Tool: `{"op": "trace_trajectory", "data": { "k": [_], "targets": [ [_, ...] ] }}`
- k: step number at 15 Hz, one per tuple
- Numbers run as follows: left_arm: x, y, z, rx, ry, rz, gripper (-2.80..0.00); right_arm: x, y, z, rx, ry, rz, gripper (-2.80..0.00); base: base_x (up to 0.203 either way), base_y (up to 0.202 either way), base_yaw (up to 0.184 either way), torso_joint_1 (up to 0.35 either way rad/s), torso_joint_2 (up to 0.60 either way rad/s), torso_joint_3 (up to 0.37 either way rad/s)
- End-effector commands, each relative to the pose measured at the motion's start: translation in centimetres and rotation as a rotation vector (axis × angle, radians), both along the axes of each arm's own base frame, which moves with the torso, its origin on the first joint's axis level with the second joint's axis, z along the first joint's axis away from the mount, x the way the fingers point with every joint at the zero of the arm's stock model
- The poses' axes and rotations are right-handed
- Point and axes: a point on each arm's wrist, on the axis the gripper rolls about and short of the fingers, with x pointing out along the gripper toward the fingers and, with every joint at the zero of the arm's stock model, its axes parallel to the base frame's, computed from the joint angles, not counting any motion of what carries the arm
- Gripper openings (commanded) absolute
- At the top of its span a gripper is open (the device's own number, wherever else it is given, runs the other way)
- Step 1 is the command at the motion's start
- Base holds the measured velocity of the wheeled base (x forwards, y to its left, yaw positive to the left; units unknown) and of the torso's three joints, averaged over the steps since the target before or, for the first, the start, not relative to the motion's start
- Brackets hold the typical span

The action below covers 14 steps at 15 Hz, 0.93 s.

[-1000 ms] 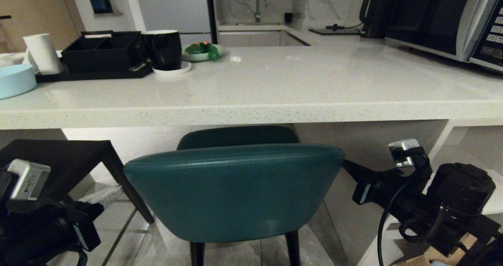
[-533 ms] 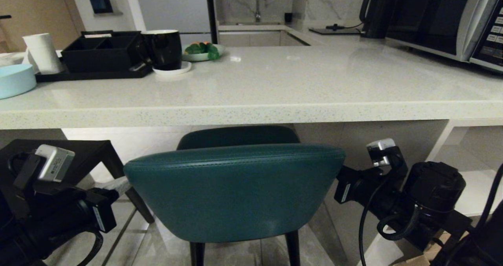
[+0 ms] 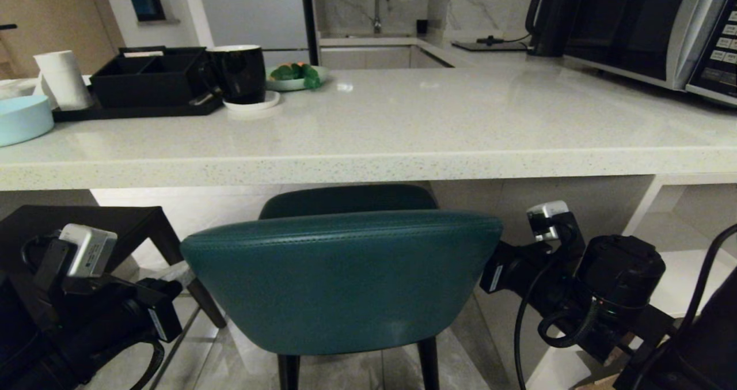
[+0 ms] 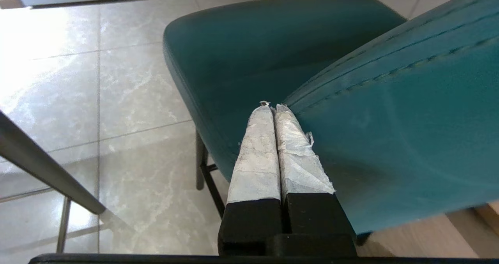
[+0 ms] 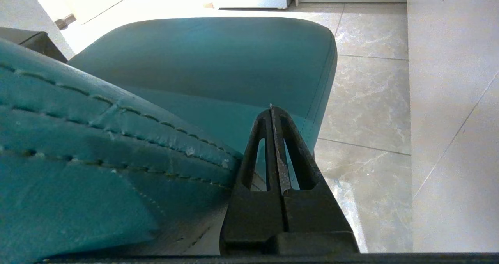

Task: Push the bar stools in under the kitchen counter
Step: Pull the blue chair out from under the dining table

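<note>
The teal bar stool stands in the middle, back towards me, its seat partly beneath the kitchen counter. Left of it the dark grey bar stool reaches under the slab too. My left arm comes in from the lower left; its left gripper is shut, tape-wrapped fingers lying against the left end of the teal back. My right arm comes from the lower right; the right gripper is shut beside the back's right end. The head view hides both sets of tips behind the back.
On the counter stand a black tray, a black mug, a pale blue bowl, a plate of greens, a kettle and a microwave. White shelf cubbies lie right of the stool. The floor is pale tile.
Both arms have closed in on the teal stool: the left moved right, the right moved left to the back's edge. The stool has barely shifted.
</note>
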Motion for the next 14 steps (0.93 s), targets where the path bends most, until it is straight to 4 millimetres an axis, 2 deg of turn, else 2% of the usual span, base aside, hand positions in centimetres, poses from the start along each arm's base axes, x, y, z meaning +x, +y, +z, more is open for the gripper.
{"op": "trace_trajectory", "data": {
  "k": [1,7,10,11,14],
  "targets": [
    [0.2,-0.2,-0.9,0.005,0.029,-0.006,-2.80,-0.1,0.0,0.0,0.002,0.000,0.008,-2.80,0.000,0.000,0.000,0.000,0.00,0.000],
    [-0.9,-0.7,-1.5,0.008,0.060,-0.045,-2.80,-1.0,0.8,-0.1,-0.003,0.007,-0.011,-2.80,0.000,0.000,0.000,0.000,0.00,0.000],
    [-1.6,-0.3,-1.0,-0.012,0.031,-0.026,-2.80,-1.9,0.1,0.1,-0.007,0.015,-0.016,-2.80,0.000,0.000,0.000,0.000,0.00,0.000],
    [-1.7,0.3,-1.1,-0.027,0.044,0.010,-2.80,-2.0,-0.4,-0.3,-0.018,0.035,-0.029,-2.80,0.000,0.000,0.000,0.000,0.00,0.000],
    [-0.4,0.9,-3.4,-0.014,0.174,0.067,-2.80,-2.2,-2.0,-3.0,-0.055,0.162,-0.071,-2.80,0.000,0.000,0.000,0.000,0.00,0.000]
  ]
}}
